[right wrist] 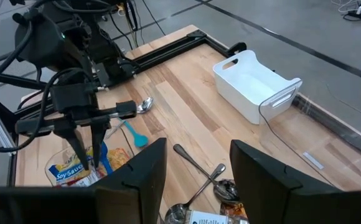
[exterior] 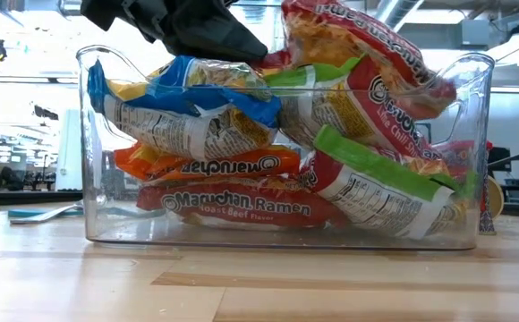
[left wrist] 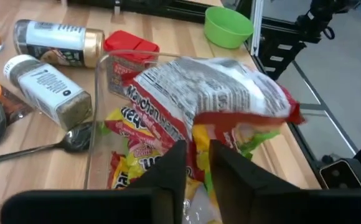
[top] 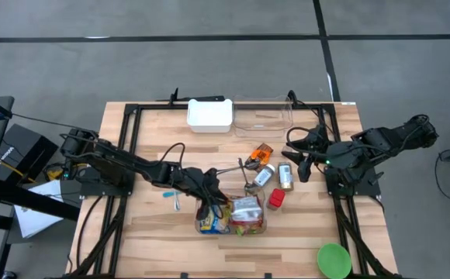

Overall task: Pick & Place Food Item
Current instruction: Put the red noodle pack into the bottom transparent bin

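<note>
A: Left tool?
B: Hovering over clear bin w/ ramen packs; fingers slightly apart, gripping nothing.
A: Right tool?
B: Waiting near worktop edge, fingers apart, empty.

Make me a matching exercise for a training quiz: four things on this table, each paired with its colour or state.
Things:
1. bowl
2. empty bin
3. clear bin
4. spice jar

States:
a. white
b. lying on its side
c. green
d. full of ramen packets

Pairs: 1-c, 2-a, 3-d, 4-b
</note>
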Action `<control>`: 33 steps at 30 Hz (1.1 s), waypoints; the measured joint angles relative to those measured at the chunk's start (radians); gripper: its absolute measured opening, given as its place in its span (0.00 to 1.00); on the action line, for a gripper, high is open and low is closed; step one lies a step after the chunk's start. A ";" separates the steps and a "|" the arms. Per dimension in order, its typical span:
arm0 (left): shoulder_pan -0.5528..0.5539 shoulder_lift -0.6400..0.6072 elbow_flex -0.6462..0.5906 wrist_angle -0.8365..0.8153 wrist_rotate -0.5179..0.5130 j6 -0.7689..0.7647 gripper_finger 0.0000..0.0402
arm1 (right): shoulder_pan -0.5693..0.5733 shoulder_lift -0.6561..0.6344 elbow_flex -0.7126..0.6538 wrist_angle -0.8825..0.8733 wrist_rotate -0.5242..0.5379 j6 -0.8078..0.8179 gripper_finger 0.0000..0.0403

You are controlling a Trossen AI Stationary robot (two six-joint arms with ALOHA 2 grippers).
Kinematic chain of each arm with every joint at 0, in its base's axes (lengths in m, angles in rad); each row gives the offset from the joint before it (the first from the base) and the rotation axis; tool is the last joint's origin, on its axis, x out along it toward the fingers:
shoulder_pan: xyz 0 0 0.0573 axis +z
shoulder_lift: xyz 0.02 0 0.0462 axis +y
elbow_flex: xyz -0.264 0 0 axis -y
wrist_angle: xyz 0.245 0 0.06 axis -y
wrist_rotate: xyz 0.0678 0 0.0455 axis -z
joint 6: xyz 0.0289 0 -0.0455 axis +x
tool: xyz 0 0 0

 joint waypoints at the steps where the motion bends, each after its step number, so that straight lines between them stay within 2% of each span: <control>1: -0.002 0.000 0.000 -0.002 0.008 0.000 0.19 | 0.000 0.000 0.000 0.000 0.000 0.000 0.42; 6: -0.013 0.000 0.000 -0.001 0.019 0.000 0.27 | 0.000 0.000 0.000 0.000 0.000 0.000 0.42; 11: -0.012 0.000 0.000 -0.005 0.010 0.000 0.29 | 0.000 0.000 0.000 0.000 0.000 0.000 0.42; 15: 0.003 -0.020 0.000 -0.018 -0.035 0.009 0.29 | 0.000 0.000 0.000 0.001 0.000 0.007 0.42; 20: 0.020 -0.106 0.001 0.001 -0.085 0.046 0.29 | 0.000 0.000 0.000 0.009 0.000 0.008 0.42; 25: 0.035 -0.178 0.001 0.002 -0.094 0.053 0.27 | 0.000 0.000 0.000 0.008 0.000 0.008 0.42; 33: 0.035 -0.195 0.001 0.044 -0.094 0.032 0.23 | 0.000 0.000 0.000 0.008 0.000 0.008 0.42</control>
